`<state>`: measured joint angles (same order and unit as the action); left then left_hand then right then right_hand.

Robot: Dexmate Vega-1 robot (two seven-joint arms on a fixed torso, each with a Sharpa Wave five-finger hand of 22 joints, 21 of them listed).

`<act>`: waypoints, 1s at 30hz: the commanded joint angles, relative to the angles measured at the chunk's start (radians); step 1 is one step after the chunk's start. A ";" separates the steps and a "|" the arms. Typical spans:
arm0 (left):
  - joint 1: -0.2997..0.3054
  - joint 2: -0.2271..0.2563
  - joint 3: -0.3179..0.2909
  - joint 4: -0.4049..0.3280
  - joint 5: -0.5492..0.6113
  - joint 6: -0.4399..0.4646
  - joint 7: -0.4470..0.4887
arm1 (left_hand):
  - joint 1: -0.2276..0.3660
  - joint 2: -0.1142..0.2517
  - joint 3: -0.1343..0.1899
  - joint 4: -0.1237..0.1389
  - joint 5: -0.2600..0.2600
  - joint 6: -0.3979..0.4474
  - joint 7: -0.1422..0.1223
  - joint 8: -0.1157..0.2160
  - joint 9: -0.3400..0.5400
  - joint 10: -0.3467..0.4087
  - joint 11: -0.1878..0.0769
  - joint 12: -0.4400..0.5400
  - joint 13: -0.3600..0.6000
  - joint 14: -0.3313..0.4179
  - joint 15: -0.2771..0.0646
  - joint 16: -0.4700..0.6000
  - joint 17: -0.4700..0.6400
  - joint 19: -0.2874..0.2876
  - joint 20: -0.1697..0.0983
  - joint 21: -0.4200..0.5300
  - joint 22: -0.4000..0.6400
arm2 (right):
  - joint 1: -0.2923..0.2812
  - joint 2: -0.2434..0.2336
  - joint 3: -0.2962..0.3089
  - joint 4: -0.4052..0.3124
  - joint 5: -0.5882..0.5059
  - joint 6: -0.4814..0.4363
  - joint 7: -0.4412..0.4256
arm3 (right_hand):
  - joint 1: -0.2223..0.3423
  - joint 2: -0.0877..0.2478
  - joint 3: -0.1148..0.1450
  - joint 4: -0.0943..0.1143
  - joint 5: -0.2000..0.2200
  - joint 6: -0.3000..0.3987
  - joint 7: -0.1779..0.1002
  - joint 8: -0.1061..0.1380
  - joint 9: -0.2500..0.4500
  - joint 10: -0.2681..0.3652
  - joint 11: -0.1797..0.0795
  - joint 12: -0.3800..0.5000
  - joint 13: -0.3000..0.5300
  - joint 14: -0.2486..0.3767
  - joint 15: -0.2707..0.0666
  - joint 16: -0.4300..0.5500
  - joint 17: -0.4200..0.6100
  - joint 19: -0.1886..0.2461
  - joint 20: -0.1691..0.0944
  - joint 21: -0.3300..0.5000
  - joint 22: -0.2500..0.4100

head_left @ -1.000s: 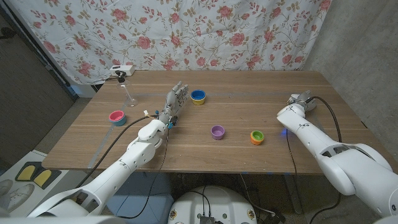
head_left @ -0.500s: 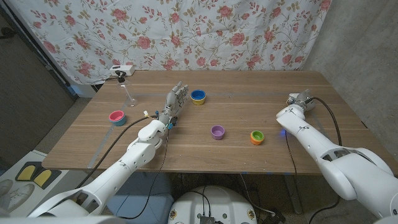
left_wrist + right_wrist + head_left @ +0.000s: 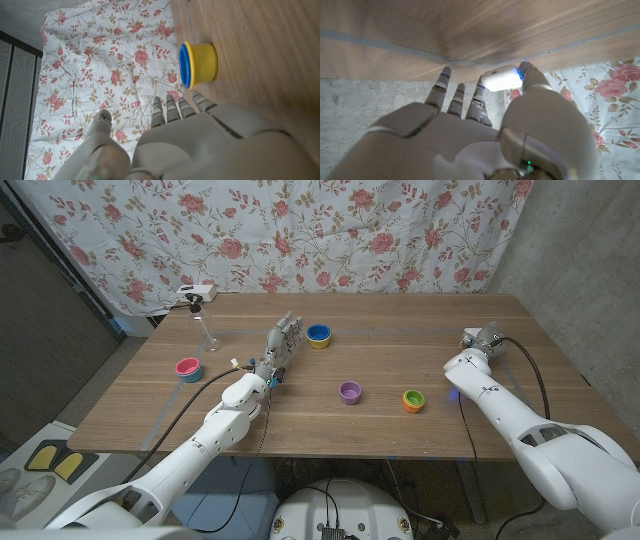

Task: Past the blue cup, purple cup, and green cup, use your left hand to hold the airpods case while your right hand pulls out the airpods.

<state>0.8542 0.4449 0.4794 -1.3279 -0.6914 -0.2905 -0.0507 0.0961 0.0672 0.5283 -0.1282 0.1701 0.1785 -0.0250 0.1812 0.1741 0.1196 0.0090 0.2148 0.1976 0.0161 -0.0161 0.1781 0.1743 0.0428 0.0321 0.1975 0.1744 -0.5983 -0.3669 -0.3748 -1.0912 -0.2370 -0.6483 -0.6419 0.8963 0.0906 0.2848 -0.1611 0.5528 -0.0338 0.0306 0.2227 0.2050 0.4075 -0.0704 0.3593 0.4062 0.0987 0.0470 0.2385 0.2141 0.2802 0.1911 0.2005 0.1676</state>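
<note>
The case point(image 3: 501, 78) is at the far right of the tabletop point(image 3: 400, 340), pinched in the right robot hand point(image 3: 485, 338): the right wrist view shows a small white rounded box with the thumb tip against one end and a fingertip point(image 3: 479, 93) at the other, the remaining fingers spread. From the head view the case itself is too small to make out. That is the wrong hand for holding, going by the task.

The left robot hand point(image 3: 282, 340) hangs released over the middle of the tabletop, fingers straight and apart, grasping nothing, just beside the blue cup point(image 3: 319, 335). The purple cup point(image 3: 349, 392) and green cup point(image 3: 413, 400) stand nearer the front edge, between the two arms. A pink cup point(image 3: 187, 368) and a thin clear bottle point(image 3: 206, 330) sit off to the left.

What worries me from here:
- The two hands are well apart. The left must cross to the right to take the case, and the blue cup is close enough to be clipped as it goes.
- The pinch on the case looks light, by the tips only. During a handover it could slip and drop.
- I cannot tell whether the lid is open. If it is closed, pulling the earbuds will fail until it is flipped up.
</note>
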 commanded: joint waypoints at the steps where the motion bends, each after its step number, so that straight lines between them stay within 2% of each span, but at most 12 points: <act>1: -0.005 0.001 0.003 -0.003 0.005 -0.001 -0.007 | -0.002 0.001 0.004 0.000 0.005 0.009 0.002 0.003 0.003 0.006 -0.003 0.003 0.002 0.010 0.004 0.006 0.003 0.005 0.000 -0.002 0.002 | -0.088 -0.043 0.029 -0.196 0.017 0.010 0.013 | 0.003 -0.004 0.011 -0.002 0.010 0.011 0.004 0.007 -0.001 0.033 -0.017 0.011 0.004 0.016 -0.003 0.005 0.002 0.005 -0.003 -0.002 0.002; 5: -0.008 -0.002 0.004 -0.003 0.006 -0.004 -0.010 | -0.002 0.001 0.004 0.000 0.005 0.011 -0.001 0.003 0.003 0.006 -0.003 0.003 0.002 0.010 0.003 0.006 0.003 0.005 -0.002 -0.002 0.002 | -0.119 -0.061 0.039 -0.266 0.024 0.012 0.023 | 0.002 -0.007 0.012 -0.001 0.012 0.014 0.006 0.006 -0.001 0.034 -0.015 0.013 0.005 0.018 -0.004 0.004 0.002 0.005 -0.003 -0.003 0.002; 18: -0.010 -0.002 0.006 -0.012 0.010 -0.003 -0.011 | -0.002 0.001 0.005 0.001 0.005 0.010 0.002 0.003 0.003 0.006 -0.002 0.003 0.002 0.010 0.003 0.006 0.003 0.006 -0.001 -0.002 0.002 | -0.189 -0.095 0.070 -0.425 0.056 0.020 0.054 | -0.003 -0.012 0.015 0.002 0.020 0.020 0.009 0.004 -0.002 0.040 -0.009 0.018 0.008 0.021 -0.001 0.002 0.003 0.003 -0.001 -0.006 0.002; 30: -0.020 -0.027 0.011 0.011 0.017 -0.039 -0.021 | -0.002 0.001 0.005 0.000 0.005 0.014 0.003 0.005 0.003 0.012 -0.004 0.005 0.002 0.012 0.003 0.007 0.003 0.006 0.000 -0.002 0.002 | -0.221 -0.117 0.066 -0.498 0.062 0.037 0.070 | -0.008 -0.017 0.017 0.005 0.027 0.030 0.012 0.003 -0.002 0.053 -0.010 0.026 0.011 0.025 -0.002 0.000 0.004 0.001 0.001 -0.008 0.002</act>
<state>0.8413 0.4378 0.4866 -1.3346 -0.6802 -0.3015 -0.0651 0.0961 0.0672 0.5282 -0.1282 0.1701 0.1785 -0.0250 0.1812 0.1742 0.1196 0.0089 0.2148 0.1976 0.0161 -0.0161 0.1781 0.1743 0.0428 0.0321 0.1975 0.1744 -0.7849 -0.4635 -0.3127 -1.5131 -0.1863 -0.6273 -0.5898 0.8947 0.0707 0.2972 -0.1568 0.5738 -0.0086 0.0413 0.2227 0.1998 0.4320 -0.0567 0.3790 0.4121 0.1140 0.0425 0.2385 0.2165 0.2800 0.1912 0.1955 0.1677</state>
